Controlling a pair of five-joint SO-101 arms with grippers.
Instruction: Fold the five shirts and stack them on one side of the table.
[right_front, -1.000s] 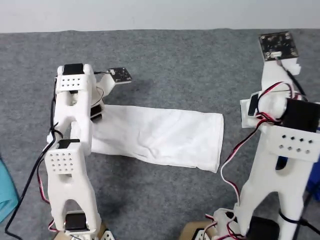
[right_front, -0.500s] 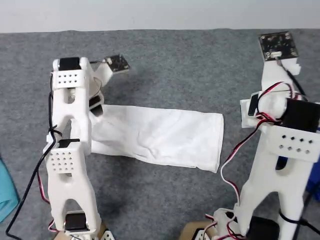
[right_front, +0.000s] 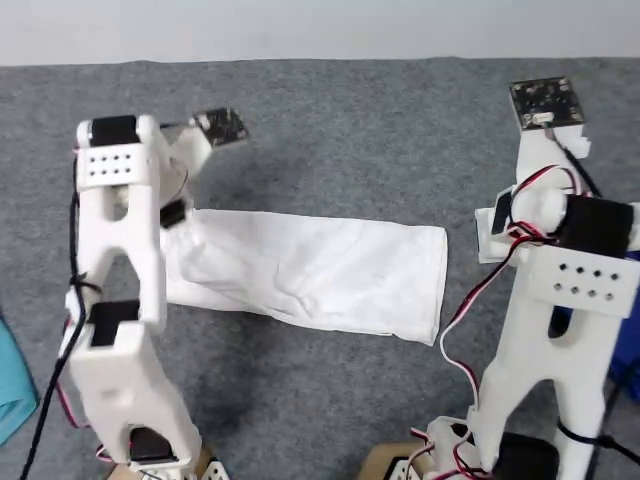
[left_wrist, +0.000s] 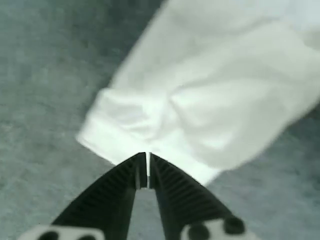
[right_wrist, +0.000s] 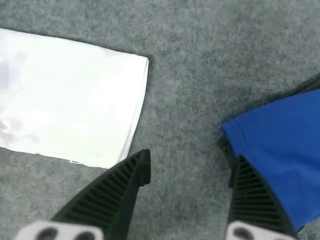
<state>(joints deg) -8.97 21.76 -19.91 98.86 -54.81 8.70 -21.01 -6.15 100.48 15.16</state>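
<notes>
1 white shirt (right_front: 320, 275), long axis left-right

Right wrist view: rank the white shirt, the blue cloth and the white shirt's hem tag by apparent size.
1. white shirt, cut off by the frame
2. blue cloth, also cut off
3. tag, tiny

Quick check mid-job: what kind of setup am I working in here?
Likely a robot test bench: a grey carpet-like table cover, two white plastic robot arms side by side, and a white shirt laid out between them.
</notes>
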